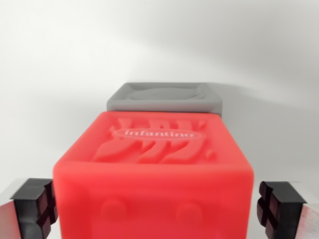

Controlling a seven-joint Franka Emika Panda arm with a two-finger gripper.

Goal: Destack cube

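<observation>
Nearest the lens, at the bottom corners of the wrist view: two black rubber finger pads (35, 206) with cross-shaped grooves, mounted on ribbed silver fingers, one at each side. Gripper (158, 209) spread wide, straddling the cube; left pad just at or against the cube's side, right pad with a thin sliver of white showing between it and the cube. Whether any real grip exists, impossible to tell from here.

Between the pads: a soft-looking red-orange rubbery cube (152, 172), filling the lower middle of the frame. Two round raised bumps on its near face. On its top face, raised wavy stripes and an oval with the embossed word "infantino".

Just behind and partly hidden by the red one: a grey cube of the same rubbery look (167, 98), only its top and a strip of front face visible, with a shallow round relief on top. Touching or merely close behind, unclear.

Beyond both: a plain white surface (60, 59), softly shadowed to the right of the grey cube.
</observation>
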